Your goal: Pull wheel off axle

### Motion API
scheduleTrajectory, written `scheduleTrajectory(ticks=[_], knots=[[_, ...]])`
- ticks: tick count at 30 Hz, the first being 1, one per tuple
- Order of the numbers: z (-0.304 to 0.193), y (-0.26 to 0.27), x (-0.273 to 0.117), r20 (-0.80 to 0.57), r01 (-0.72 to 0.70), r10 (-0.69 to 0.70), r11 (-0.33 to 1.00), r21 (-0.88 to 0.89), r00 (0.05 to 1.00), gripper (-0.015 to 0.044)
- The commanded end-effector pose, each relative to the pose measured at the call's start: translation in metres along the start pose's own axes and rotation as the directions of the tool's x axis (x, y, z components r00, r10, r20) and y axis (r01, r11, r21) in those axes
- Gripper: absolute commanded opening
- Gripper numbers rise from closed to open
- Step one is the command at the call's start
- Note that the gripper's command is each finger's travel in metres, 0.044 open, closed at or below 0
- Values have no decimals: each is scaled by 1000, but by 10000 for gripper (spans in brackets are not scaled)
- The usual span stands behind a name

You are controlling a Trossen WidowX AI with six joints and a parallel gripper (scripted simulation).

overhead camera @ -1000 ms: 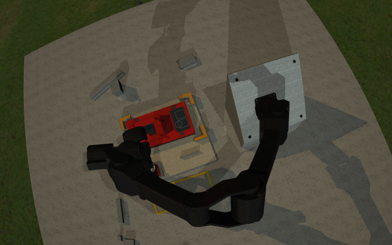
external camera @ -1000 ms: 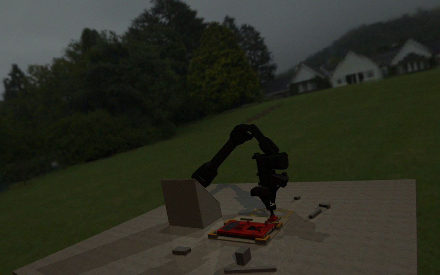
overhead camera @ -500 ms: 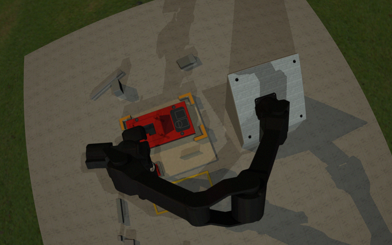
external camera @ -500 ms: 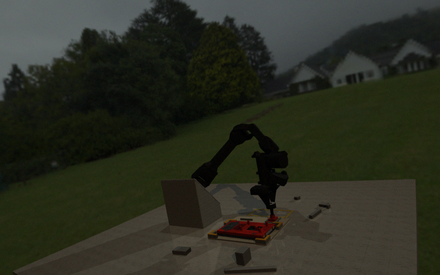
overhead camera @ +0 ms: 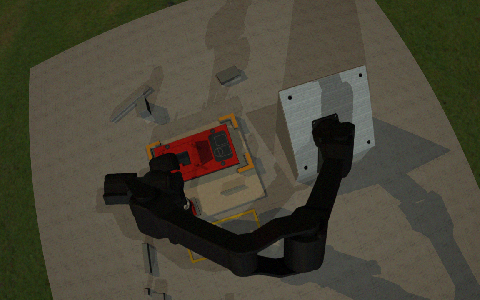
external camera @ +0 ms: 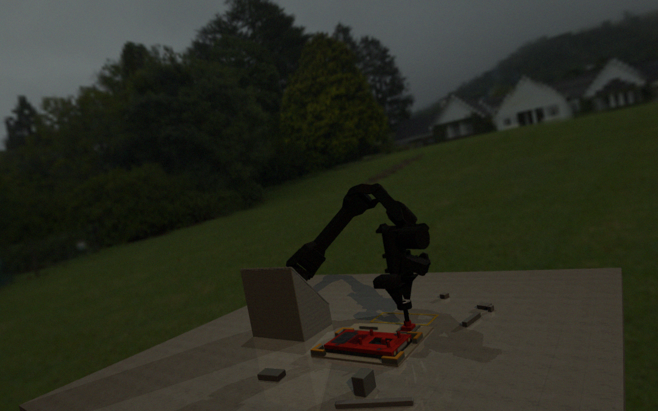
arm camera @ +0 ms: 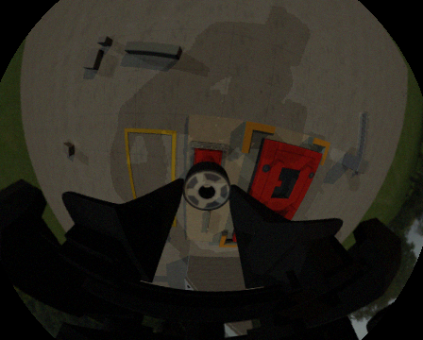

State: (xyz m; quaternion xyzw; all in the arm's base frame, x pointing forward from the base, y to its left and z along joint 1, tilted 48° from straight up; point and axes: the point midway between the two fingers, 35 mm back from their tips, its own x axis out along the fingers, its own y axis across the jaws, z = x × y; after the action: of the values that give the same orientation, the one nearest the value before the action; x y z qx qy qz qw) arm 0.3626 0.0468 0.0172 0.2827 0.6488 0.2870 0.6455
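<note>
My gripper points down and is shut on the wheel, a dark tyre with a light spoked hub, one finger on each side. The wheel is raised above the red axle base. A dark upright post shows between the wheel and the base in the exterior view. Whether the axle's tip is still inside the hub is hidden. The marked area, a yellow outline, lies on the table beside the board; the arm covers part of it in the top view.
The tan board also carries a red panel between orange corner brackets. A slanted metal-faced block bears the arm's base. Grey blocks lie around, including one behind the board and a long bar.
</note>
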Motion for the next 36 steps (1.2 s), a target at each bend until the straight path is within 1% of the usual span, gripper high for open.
scheduleTrajectory(ticks=[1, 5, 7, 8, 36], knots=[[2, -1, -12, 5, 5, -5, 1000, -7, 1000, 0], [-1, 0, -30, 5, 6, -5, 1000, -7, 1000, 0], [-1, 0, -33, 5, 5, -5, 1000, -7, 1000, 0], [-1, 0, -24, 3, 1, -1, 1000, 2, 1000, 0], [-46, 75, -32, 3, 3, -3, 1000, -3, 1000, 0]])
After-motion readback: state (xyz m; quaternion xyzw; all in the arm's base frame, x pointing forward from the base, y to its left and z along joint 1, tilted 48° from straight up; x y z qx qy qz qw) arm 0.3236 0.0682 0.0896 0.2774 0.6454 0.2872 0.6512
